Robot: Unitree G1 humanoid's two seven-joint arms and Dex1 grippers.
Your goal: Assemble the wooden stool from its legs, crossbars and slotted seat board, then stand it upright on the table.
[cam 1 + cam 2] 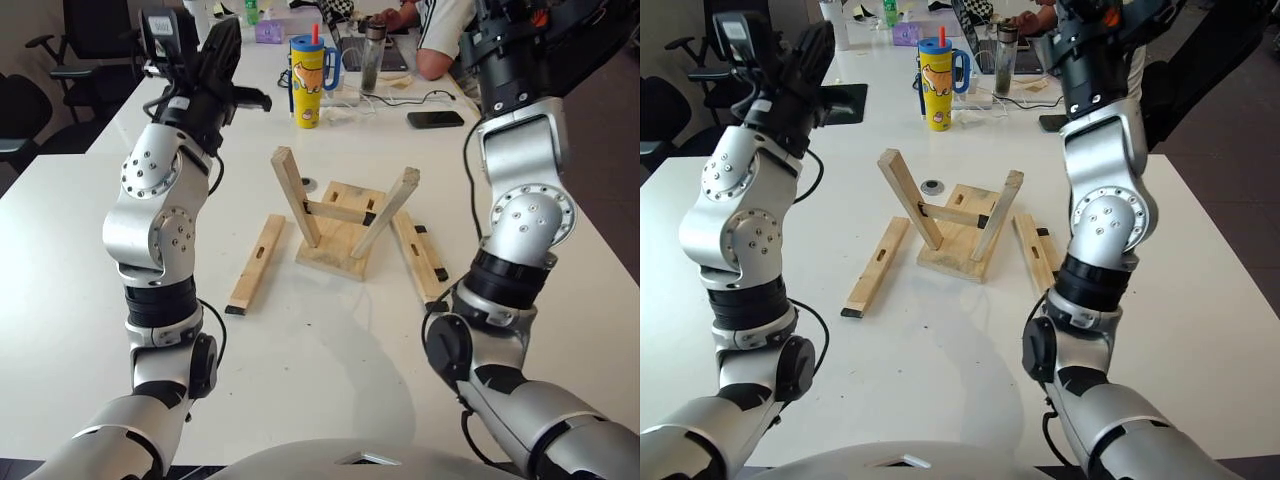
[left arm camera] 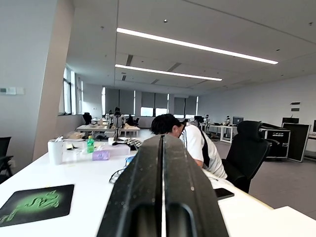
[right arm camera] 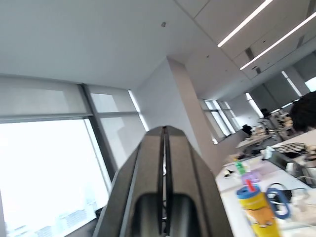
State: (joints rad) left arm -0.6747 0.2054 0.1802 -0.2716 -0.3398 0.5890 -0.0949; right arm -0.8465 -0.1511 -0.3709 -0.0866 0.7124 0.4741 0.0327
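The slotted seat board (image 1: 335, 245) lies flat mid-table. Two legs rise from it, leaning apart: the left leg (image 1: 296, 195) and the right leg (image 1: 386, 212), joined by a short crossbar (image 1: 338, 211). A loose slotted wooden piece (image 1: 256, 262) lies to the board's left, and more loose pieces (image 1: 422, 255) lie to its right. My left gripper (image 1: 220, 48) is held high over the table's far left, well away from the wood; the left wrist view shows it (image 2: 163, 139) shut and empty. My right gripper (image 3: 164, 129) is raised above the table's right side, shut on nothing.
A yellow cup with a blue lid (image 1: 309, 82) stands behind the stool parts, a phone (image 1: 435, 119) and a dark bottle (image 1: 374, 45) farther right. A black mat (image 1: 845, 103) lies far left. A small round object (image 1: 933, 186) sits by the board. A person sits at the far edge.
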